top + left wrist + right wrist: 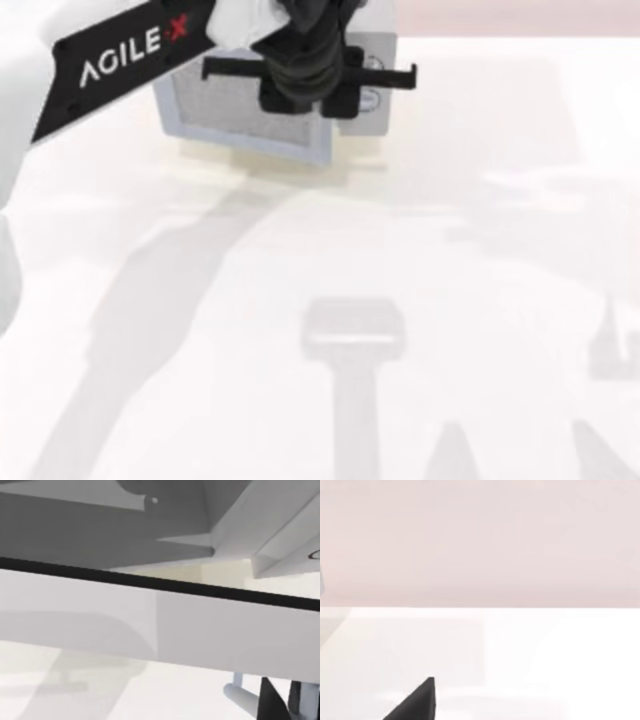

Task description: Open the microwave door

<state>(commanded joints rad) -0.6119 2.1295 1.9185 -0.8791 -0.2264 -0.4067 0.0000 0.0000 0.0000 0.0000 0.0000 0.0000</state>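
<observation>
Super bright and washed out here, the glossy white table (pixel 480 300) nearly blows out to pure white toward its right edge. Soft grey arm shadows run across its near half, plus a faint yellowish one right under the small light-grey boxy microwave (pixel 250 125) at the far edge. Everything looks a bit soft, no hard glare spots.

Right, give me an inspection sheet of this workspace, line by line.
Surface: pale table, only shadows on it.
Job's things: microwave at the far edge; microwave door with its mesh window, looks slightly ajar.
Clutter: nothing seen.
Grippers: left gripper over the microwave's front, fingers close together; right gripper only a dark tip in its wrist view.
Cables: nothing seen.
Surroundings: pinkish backdrop.
</observation>
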